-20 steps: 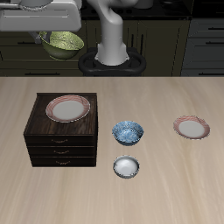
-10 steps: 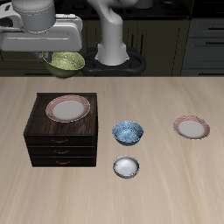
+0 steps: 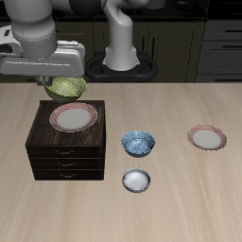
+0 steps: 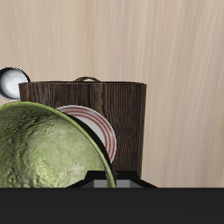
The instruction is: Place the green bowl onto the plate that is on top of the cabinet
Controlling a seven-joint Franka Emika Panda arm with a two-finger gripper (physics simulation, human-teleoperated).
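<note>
I have the mottled yellow-green glazed bowl (image 3: 65, 89) up in the air, carried by the hand (image 3: 62, 83), which is clamped on its rim; the fingertips show in the wrist view, one on each side of the rim, and I also judge the grip from the bowl hanging there unsupported. The bowl sits above the back edge of the low dark-brown wooden three-drawer cabinet (image 3: 66, 154), just behind the round pink-rimmed plate with a white centre (image 3: 73, 117) that lies on the cabinet's top. In the wrist view the green bowl (image 4: 44, 149) fills much of the frame and partly covers the plate (image 4: 92, 131), so I am not yet centred over it.

To do this step well I would bring the bowl forward until the plate's rim shows evenly all round it, keep it level, then lower slowly and let go only once the base is seated on the white centre. Releasing early or off-centre could tip the bowl against the rim or push the plate.

The tabletop (image 3: 180, 180) is pale wood grain. On it stand a blue patterned bowl (image 3: 138, 143), a small white bowl (image 3: 136, 180) nearer the front edge, and a second pink-rimmed plate (image 3: 206, 138) well apart. Dark cupboards line the back of the room.
</note>
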